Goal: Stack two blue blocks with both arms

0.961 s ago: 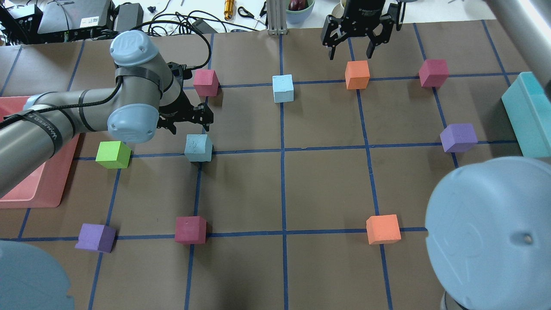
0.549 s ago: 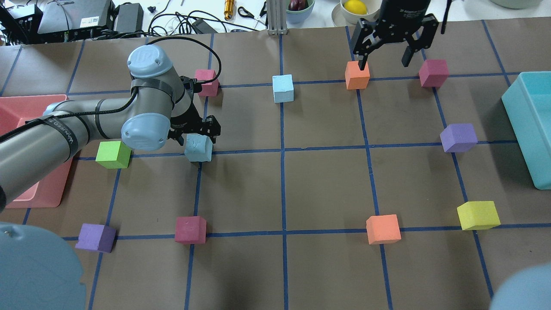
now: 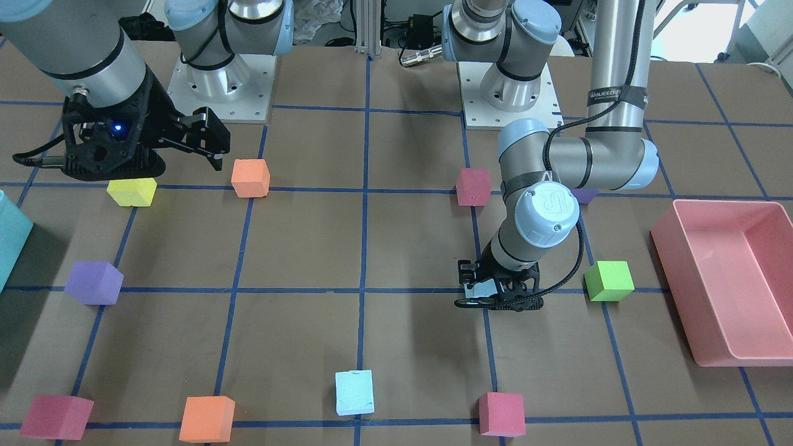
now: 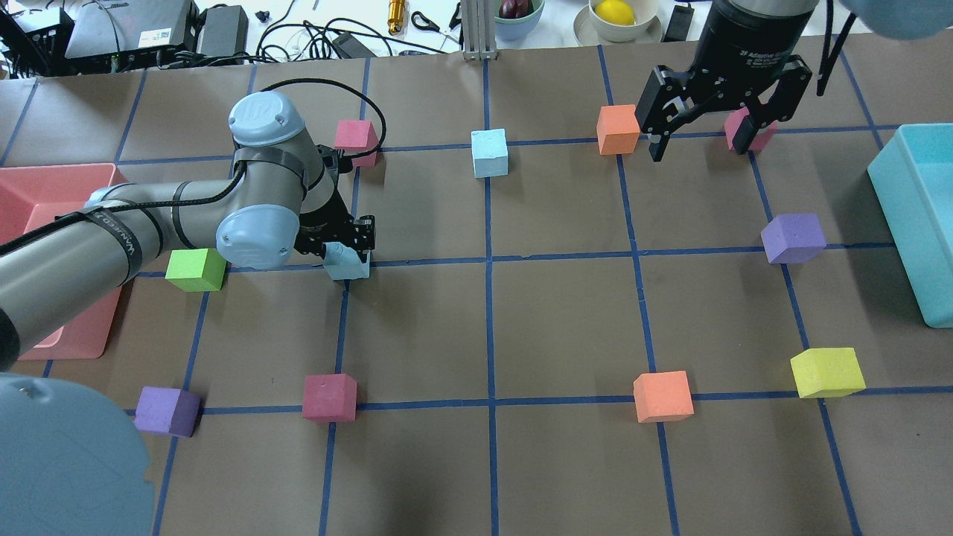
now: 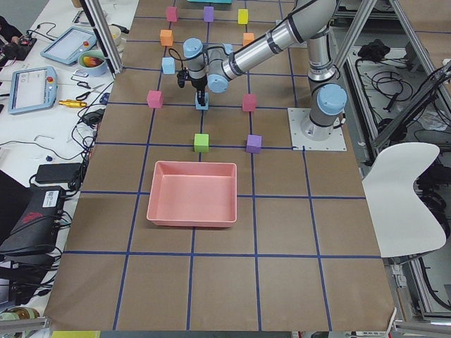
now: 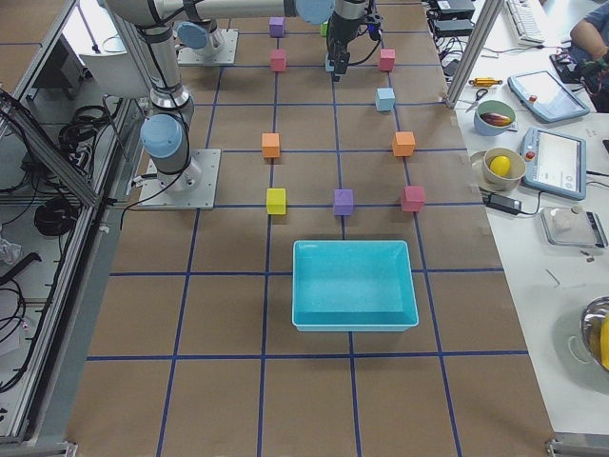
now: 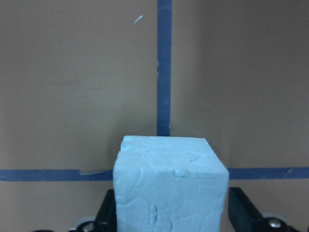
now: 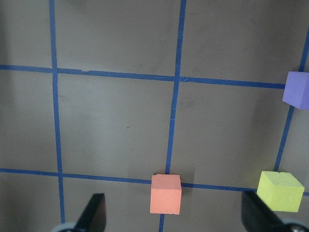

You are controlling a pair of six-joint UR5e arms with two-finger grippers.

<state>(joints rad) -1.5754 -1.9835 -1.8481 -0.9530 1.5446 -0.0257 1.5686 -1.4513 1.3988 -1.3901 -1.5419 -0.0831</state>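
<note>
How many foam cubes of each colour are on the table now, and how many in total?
Blue cubes: 2
Red cubes: 3
Orange cubes: 2
Purple cubes: 2
Green cube: 1
Yellow cube: 1
Total: 11

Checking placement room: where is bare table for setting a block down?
The central squares between the pale blue foam cube, the maroon foam cube and the orange foam cube lie bare. It is crowded around the left end effector.
</note>
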